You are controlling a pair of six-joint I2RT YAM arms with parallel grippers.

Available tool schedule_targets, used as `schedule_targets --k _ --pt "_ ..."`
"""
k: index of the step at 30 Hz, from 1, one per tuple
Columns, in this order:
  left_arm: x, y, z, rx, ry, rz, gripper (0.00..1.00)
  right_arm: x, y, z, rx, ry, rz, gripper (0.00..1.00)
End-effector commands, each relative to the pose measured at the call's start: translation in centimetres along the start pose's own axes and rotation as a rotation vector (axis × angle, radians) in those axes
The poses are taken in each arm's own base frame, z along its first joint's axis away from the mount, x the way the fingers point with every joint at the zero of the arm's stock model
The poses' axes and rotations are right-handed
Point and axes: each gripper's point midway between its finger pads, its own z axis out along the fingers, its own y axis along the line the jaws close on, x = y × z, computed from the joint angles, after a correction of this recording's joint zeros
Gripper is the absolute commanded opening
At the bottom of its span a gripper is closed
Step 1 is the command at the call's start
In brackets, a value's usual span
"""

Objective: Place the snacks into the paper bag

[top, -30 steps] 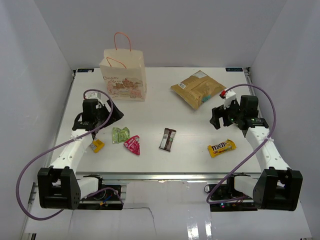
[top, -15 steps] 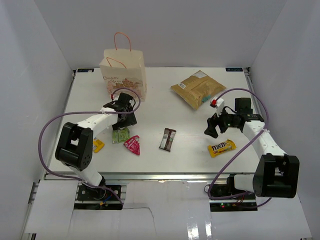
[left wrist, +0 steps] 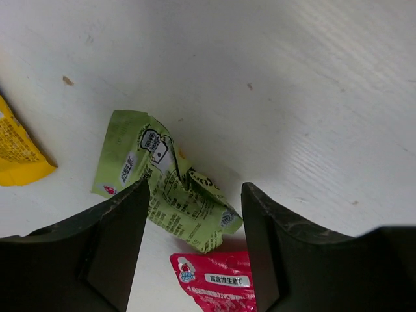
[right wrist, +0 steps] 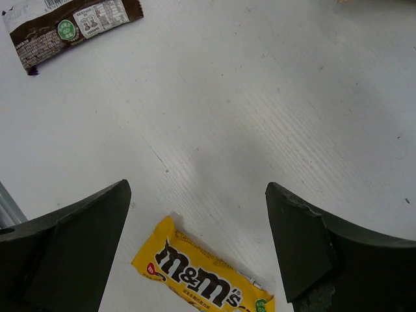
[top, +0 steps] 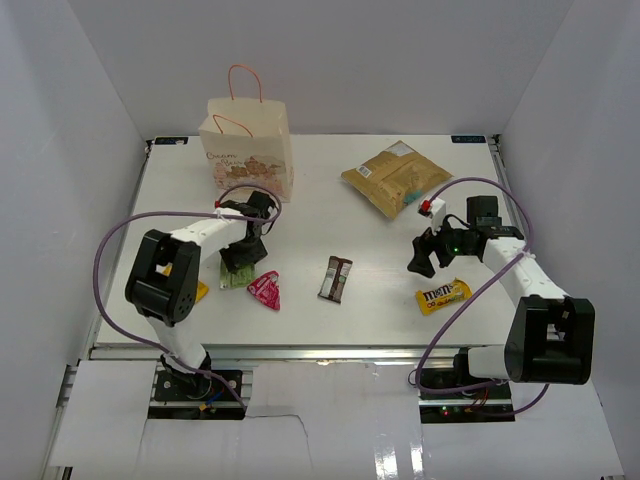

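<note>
The cream paper bag (top: 250, 150) with orange handles stands upright at the back left. My left gripper (top: 240, 262) is open just above the green packet (top: 238, 274), whose crumpled end lies between the fingers in the left wrist view (left wrist: 162, 182). The pink packet (left wrist: 218, 286) lies beside it and the yellow-orange packet (left wrist: 19, 153) lies to the left. My right gripper (top: 420, 258) is open and empty, low over the table beside the yellow M&M's packet (right wrist: 201, 270). The dark brown bar (top: 336, 278) lies mid-table. The tan pouch (top: 395, 178) lies at the back right.
White walls enclose the table on the left, back and right. A metal rail runs along the table's near edge (top: 320, 350). Purple cables loop off both arms above the table.
My left arm turned and came down over the green packet. My right arm moved left and forward toward the M&M's packet. No snack has moved.
</note>
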Motion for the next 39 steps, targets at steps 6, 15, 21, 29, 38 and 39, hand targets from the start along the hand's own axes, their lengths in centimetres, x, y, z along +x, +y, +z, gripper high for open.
schedule_targets --k 6,15,21,29,38,39 --pt "1.6 0.2 1.0 -0.074 0.069 -0.049 0.51 -0.7 -0.2 0.1 -0.012 -0.017 -0.013 0.9" --pt "-5.9 -2.0 -6.5 0.145 -0.138 -0.072 0.12 -0.7 -0.1 0.1 -0.018 -0.02 -0.012 0.9" --pt "-14.7 -6.0 -19.1 0.559 -0.427 -0.068 0.04 -0.9 0.4 0.2 -0.055 -0.035 -0.031 0.9" --pt "-23.1 -9.3 -33.0 0.874 -0.666 -0.072 0.03 -1.1 0.6 0.2 -0.067 -0.043 -0.037 0.9" --pt "-32.1 -10.8 -31.5 0.886 -0.709 -0.28 0.04 -1.7 0.6 0.0 -0.067 -0.056 -0.049 0.9" --pt "-32.9 -10.9 -29.8 0.888 -0.673 -0.31 0.04 -1.7 0.6 -0.1 -0.067 -0.056 -0.051 0.9"
